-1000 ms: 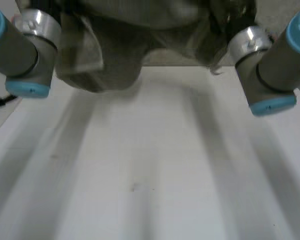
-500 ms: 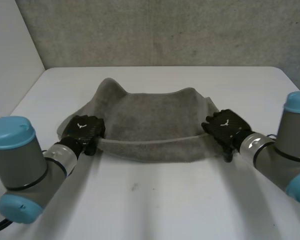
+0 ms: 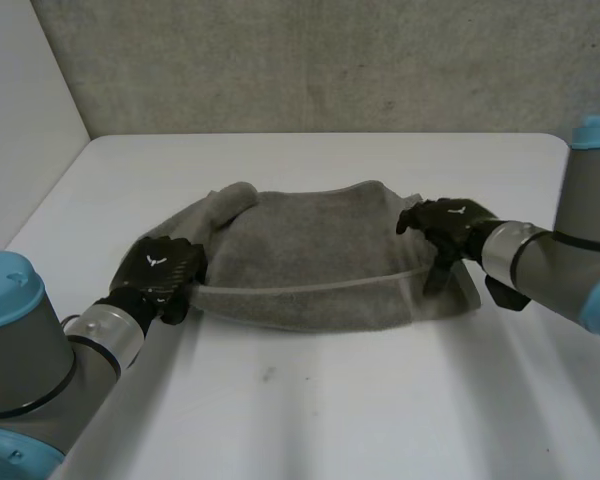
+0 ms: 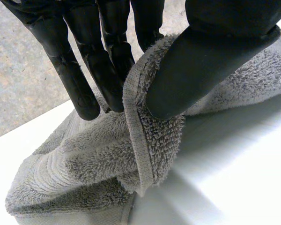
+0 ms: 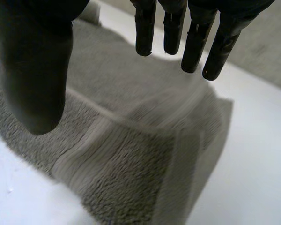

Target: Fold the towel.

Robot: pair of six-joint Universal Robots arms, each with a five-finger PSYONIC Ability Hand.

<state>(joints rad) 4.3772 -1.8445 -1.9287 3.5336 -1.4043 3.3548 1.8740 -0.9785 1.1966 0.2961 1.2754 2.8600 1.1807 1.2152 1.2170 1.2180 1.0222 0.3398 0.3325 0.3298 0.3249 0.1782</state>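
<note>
Fold looks laid. The left hand (image 3: 160, 272) pinches the towel (image 3: 310, 262) at nine o'clock; the right hand (image 3: 448, 228), at three, hangs slack-fingered, empty. Right regrip comes next.

in the head view the left hand (image 3: 160, 272) covers the towel (image 3: 310, 260) corner under it, and its fingertips are out of sight beneath it. the left arm (image 3: 40, 360) and right arm (image 3: 570, 270) run off the frame's edges. in the right wrist view the towel just past the right hand (image 5: 33, 70) is smeared, weave unreadable.
</note>
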